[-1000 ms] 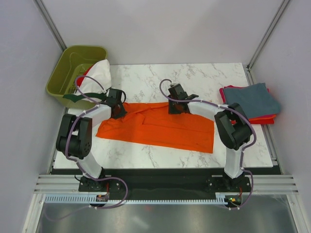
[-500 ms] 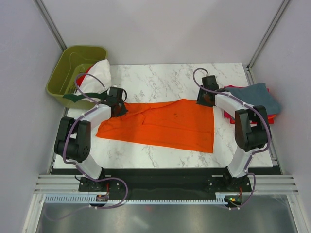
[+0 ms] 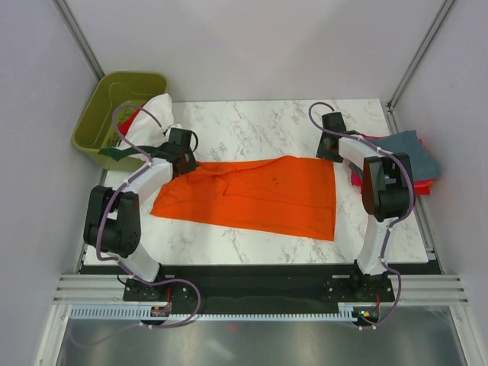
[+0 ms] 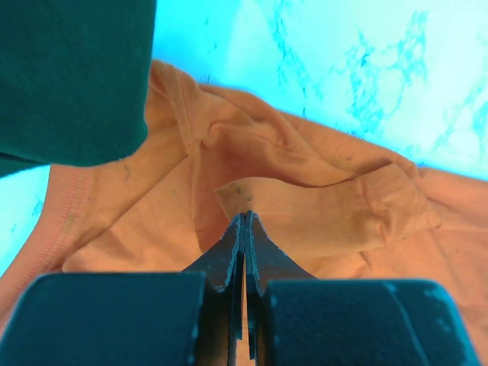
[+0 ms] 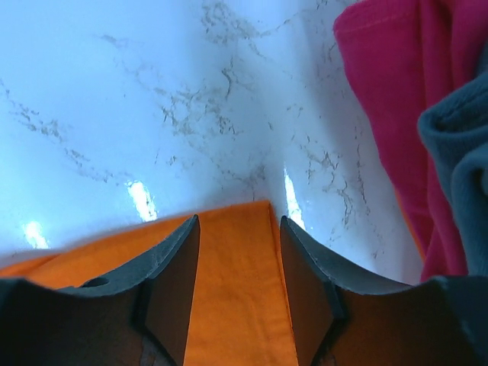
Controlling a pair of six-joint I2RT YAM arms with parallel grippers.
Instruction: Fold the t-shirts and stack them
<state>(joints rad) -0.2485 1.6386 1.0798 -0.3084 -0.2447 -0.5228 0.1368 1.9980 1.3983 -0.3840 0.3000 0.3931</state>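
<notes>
Orange t-shirt (image 3: 255, 197) lies spread flat across the middle of the counter (image 3: 252, 126), long axis running left to right, with only its left corner lifted slightly off the counter. The left gripper (image 4: 245, 217) sits on the shirt corner nearest the counter's far-left. Its jaws are pressed tight together with a crease of orange cloth running straight into the tips, so it reads as a pinch on the shirt. A bunched sleeve (image 4: 328, 206) is just beside it. The right gripper (image 5: 238, 225) is at the shirt corner toward the counter's far-right. Its jaws are parted moderately wide and straddle that corner, with cloth lying flat between them and nothing gripped yet. A finished stack sits at the counter's right edge, blue-grey t-shirt (image 3: 415, 149) on top and magenta t-shirt (image 5: 381, 91) under it. An olive-green bin (image 3: 95, 107) stands off the counter's far-left corner, with a white t-shirt with dark green trim (image 3: 156, 114) spilling over its rim. Step in hand, as judged: squaring and tensioning the orange shirt along its far edge, just ahead of the first fold. The stack is partly built and at least one shirt in the bin is not yet done. The next move likely calls for the right gripper to drop and close on its corner. Both grippers then lift together and carry the far edge toward the counter's near edge, keeping even pull so the edge lands straight. The crumpled sleeve at the left end probably wants tucking in, or it will lump the fold.
</notes>
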